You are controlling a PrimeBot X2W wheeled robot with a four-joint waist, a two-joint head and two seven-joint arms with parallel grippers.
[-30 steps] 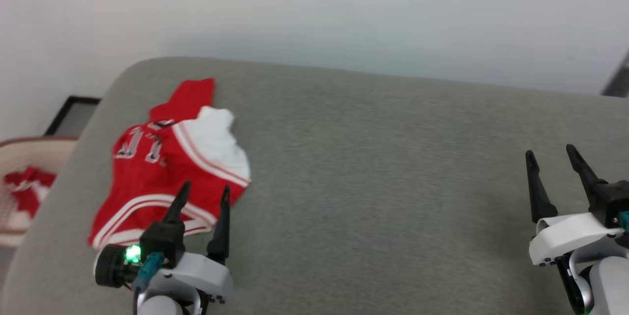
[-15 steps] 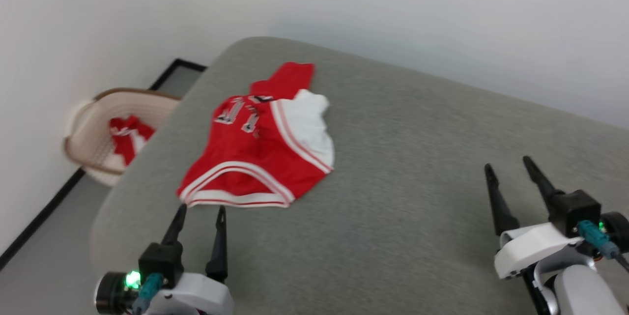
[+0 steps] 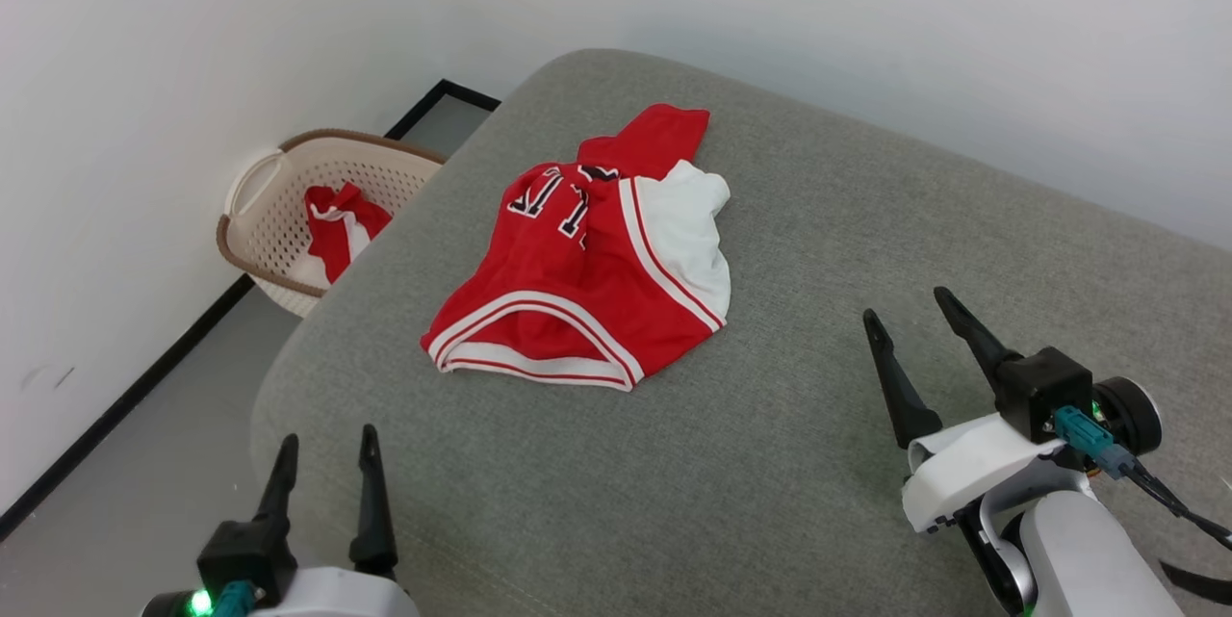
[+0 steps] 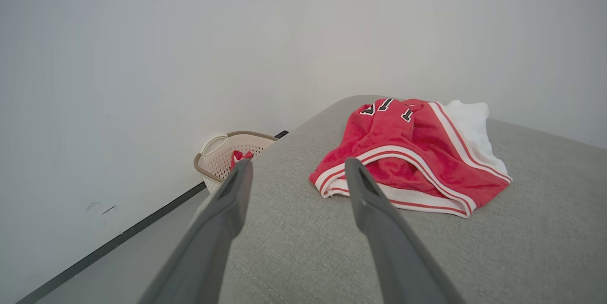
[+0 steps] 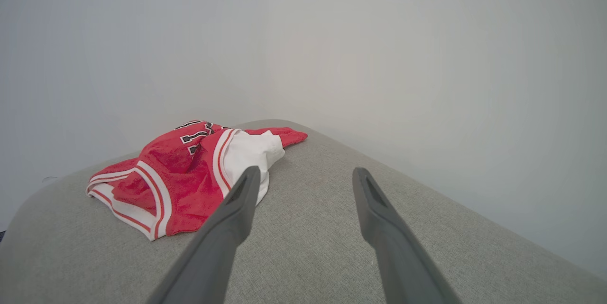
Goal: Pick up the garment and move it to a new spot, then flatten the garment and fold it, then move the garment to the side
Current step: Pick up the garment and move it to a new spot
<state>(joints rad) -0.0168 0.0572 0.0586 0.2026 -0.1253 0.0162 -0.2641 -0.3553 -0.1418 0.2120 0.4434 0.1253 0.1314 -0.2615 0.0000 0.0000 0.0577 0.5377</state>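
While nothing is yet held, entries run left to right, with the head view read as a dial.

1. Basket [image 3: 279, 203]: 9 to 10 o'clock, on the floor beside the cushion's rounded end. Holds a red cloth [image 3: 337, 224] much like the task's piece. Risk: a reach wandering that way takes the wrong item.

2. Left gripper [image 3: 328, 436]: 8 o'clock, fingers spread, empty, poised near the cushion's edge. Garment lies at its 1 o'clock, apart. Risk: a low approach digs the fingertips into the upholstery instead of the cloth.

3. Garment [image 3: 577, 299]: dial centre, crumpled on the grey cushion [image 3: 770, 482]. Striped hem toward 7 o'clock, white sleeve piece at 2 o'clock, red strap at 12 o'clock. Layers overlap. Risk: a pinch catching only the top layer lifts it lopsided, so the heap twists rather than opens. A pull toward 9 o'clock may slide it off the rounded end, toward the basket.

4. Right gripper [image 3: 905, 304]: 3 o'clock, fingers spread, empty, clear of the cloth. Garment at its 10 o'clock. Risk: uneven timing between the two arms stretches or drags the fabric when flattening.
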